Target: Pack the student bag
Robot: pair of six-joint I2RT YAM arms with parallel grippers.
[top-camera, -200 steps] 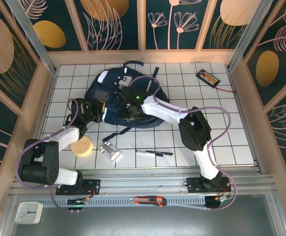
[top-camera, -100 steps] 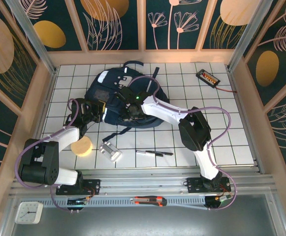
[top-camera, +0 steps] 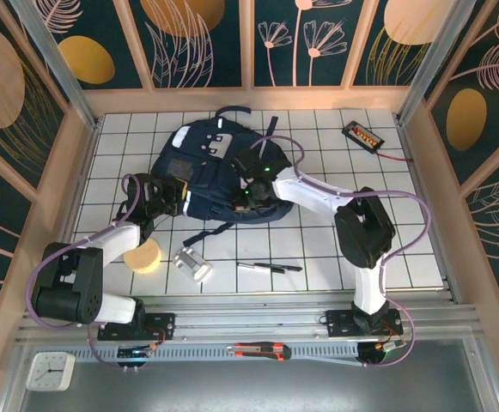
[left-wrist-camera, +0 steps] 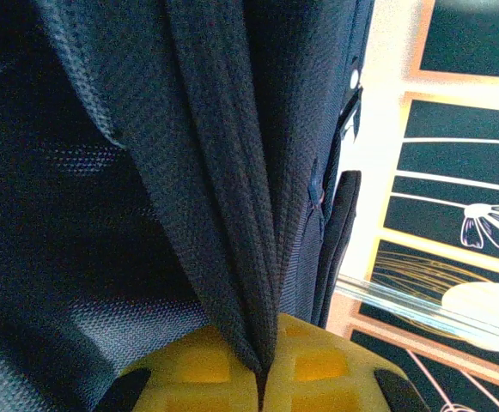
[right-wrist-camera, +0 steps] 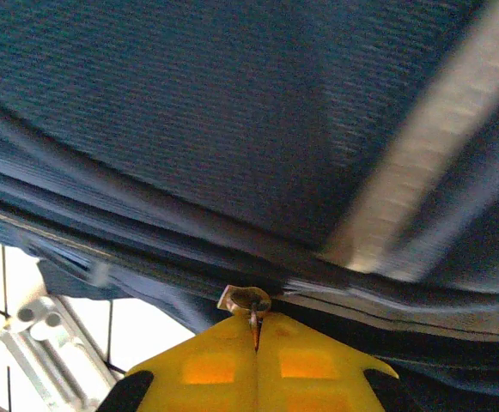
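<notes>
You are working over a white gridded table [top-camera: 335, 249] boxed in by dark wall panels [top-camera: 206, 39] painted with pale flowers and gold ovals. At the far left, below the table's near rail, a small white clock [top-camera: 50, 371] lies face up. A round yellow disc [top-camera: 142, 256] sits on the grid just beside your left arm.

Your left gripper [top-camera: 179, 196] is at the left edge of the student bag [top-camera: 193, 167]. In the left wrist view the left gripper [left-wrist-camera: 262, 378] is clenched on a raised fold of the bag's navy fabric [left-wrist-camera: 223, 189], its yellow fingertips pressed together with the cloth between them.

The bag lies flat in the far middle of the table, its grey-white patch [top-camera: 217, 144] facing up and a strap [top-camera: 210, 232] trailing toward you. Near of it rest a small silver-white object [top-camera: 192, 264] and then a dark pen [top-camera: 269, 267]. An orange-and-black cutter [top-camera: 262, 350] lies on the rail below.

Your right gripper [top-camera: 242, 199] is at the bag's near right edge. In the right wrist view it [right-wrist-camera: 256, 330] is closed tight on a small metal zip pull [right-wrist-camera: 246, 299] on the zip line, under blurred navy cloth [right-wrist-camera: 189, 112] with a pale stripe [right-wrist-camera: 421, 154].

At the far right corner lies a small black device [top-camera: 362, 135] with orange markings, well apart from the bag.
</notes>
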